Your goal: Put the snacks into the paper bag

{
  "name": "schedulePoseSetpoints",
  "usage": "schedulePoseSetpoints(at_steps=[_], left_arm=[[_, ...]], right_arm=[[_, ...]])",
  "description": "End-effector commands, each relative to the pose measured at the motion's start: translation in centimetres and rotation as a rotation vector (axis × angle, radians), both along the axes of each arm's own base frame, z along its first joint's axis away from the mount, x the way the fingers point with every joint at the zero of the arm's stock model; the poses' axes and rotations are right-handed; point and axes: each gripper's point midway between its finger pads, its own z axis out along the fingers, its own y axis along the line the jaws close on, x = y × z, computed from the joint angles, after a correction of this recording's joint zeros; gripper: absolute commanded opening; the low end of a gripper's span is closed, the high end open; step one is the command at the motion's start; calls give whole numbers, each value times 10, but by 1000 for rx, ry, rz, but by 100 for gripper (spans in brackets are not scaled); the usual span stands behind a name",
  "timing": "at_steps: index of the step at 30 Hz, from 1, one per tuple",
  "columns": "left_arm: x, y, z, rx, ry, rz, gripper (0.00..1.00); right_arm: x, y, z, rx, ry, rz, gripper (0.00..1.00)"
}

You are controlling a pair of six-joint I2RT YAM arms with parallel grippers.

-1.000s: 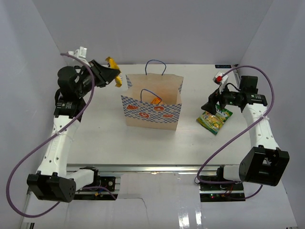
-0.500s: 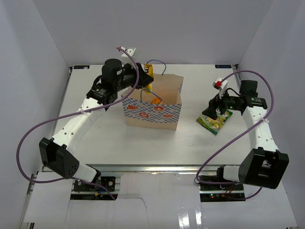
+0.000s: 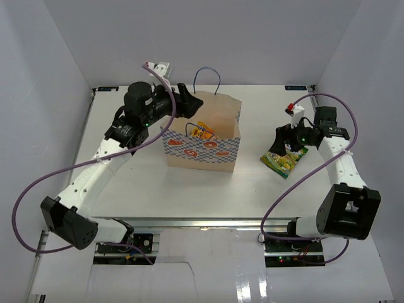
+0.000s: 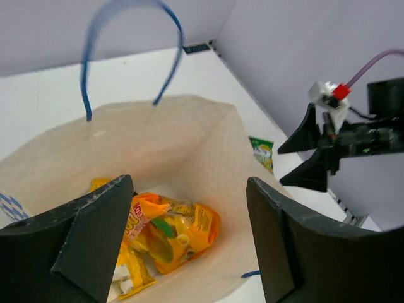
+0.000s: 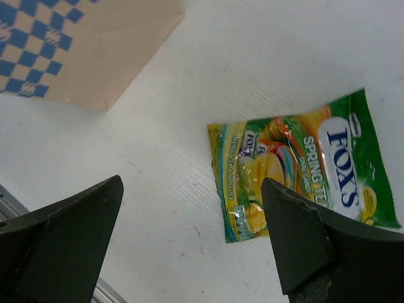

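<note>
The paper bag (image 3: 202, 146) stands upright mid-table, mouth open. My left gripper (image 3: 190, 102) hovers over its back-left rim, open with nothing between its fingers (image 4: 85, 243). Below it, on the bag's floor, lie an orange pouch (image 4: 183, 230) and yellow bar wrappers (image 4: 129, 274). Those snacks (image 3: 202, 131) also show from above. A green-yellow pouch (image 5: 303, 167) lies flat on the table right of the bag (image 5: 95, 44). My right gripper (image 5: 189, 246) hangs open well above that pouch, touching nothing. From the top view it (image 3: 282, 142) sits over the pouch (image 3: 285, 162).
White walls close in the table on the left, back and right. The bag's blue cord handle (image 4: 126, 38) arches up in front of my left gripper. A metal rail (image 3: 202, 222) runs along the near table edge.
My left arm swung from the far left to above the bag carrying a yellow-orange snack, then opened; the snack now lies inside the bag. The right arm barely shifted.
</note>
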Motion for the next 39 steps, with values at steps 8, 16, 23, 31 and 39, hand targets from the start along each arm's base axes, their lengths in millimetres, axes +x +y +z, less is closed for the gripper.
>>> schedulePoseSetpoints(at_steps=[8, 16, 23, 31, 39], left_arm=[[-52, 90, 26, -40, -146, 308, 98], [-103, 132, -53, -134, 19, 436, 98], [-121, 146, -84, -191, 71, 481, 98], [-118, 146, -93, -179, 100, 494, 98], [-118, 149, -99, -174, 110, 510, 98]], right_arm=[[1, -98, -38, -157, 160, -934, 90], [2, -92, -81, 15, 321, -977, 90], [25, -78, -103, 152, 393, -948, 90], [33, -68, -134, 200, 481, -947, 95], [30, -76, -156, 141, 487, -961, 63]])
